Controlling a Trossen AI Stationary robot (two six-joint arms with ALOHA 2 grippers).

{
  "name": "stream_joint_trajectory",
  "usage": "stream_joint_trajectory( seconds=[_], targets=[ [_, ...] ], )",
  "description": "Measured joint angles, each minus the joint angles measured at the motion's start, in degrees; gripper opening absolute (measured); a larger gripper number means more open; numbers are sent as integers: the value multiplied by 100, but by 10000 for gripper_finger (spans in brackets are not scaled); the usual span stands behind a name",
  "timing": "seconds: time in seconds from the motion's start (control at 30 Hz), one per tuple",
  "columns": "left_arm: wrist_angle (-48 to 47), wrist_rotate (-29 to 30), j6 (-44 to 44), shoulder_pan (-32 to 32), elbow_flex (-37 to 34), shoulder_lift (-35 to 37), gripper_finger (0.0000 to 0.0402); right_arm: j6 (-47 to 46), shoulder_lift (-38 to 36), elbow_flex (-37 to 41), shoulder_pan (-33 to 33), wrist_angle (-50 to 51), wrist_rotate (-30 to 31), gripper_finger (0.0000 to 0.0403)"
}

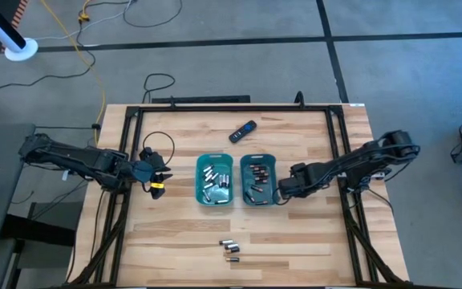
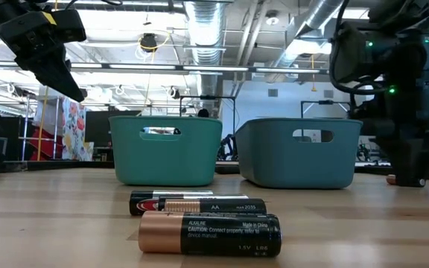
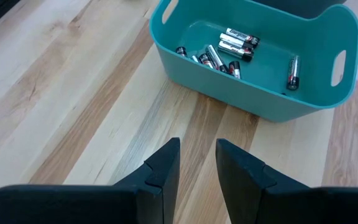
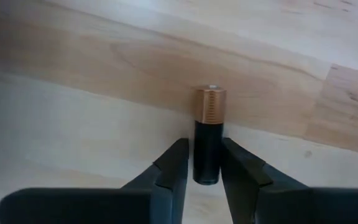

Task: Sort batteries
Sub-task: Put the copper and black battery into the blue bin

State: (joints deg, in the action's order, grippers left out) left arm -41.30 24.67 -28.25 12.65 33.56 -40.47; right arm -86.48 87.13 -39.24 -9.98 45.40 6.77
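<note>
Two teal trays sit mid-table. The left tray [image 1: 213, 178] holds silvery batteries [image 3: 229, 50], and the right tray [image 1: 257, 178] holds dark ones. Loose batteries [image 1: 229, 247] lie on their sides near the front edge, close to the low camera [image 2: 208, 233]. My right gripper [image 4: 205, 163] points down at the table by the right tray's near right corner [image 1: 281, 193]. It is open, with its fingers either side of the dark end of a copper-topped battery [image 4: 208, 134] lying on the wood. My left gripper [image 3: 197, 162] hangs open and empty, raised left of the left tray [image 1: 155, 178].
A black remote [image 1: 243, 131] lies toward the far edge. A dark frame [image 1: 339, 144] runs along the table's left, right and far sides. Bare wood lies between the trays and the loose batteries in front.
</note>
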Motion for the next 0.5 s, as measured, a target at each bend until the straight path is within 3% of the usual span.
stream_joint_trajectory(
  seconds=[0.3, 0.5],
  targets=[
    [0, 0, 0, 0, 0, 0, 100, 245, -155, 15, -54, -62, -64, 18],
    [-2, 0, 0, 1, 0, 1, 100, 252, -807, -272, -50, 595, -140, 12]
  ],
)
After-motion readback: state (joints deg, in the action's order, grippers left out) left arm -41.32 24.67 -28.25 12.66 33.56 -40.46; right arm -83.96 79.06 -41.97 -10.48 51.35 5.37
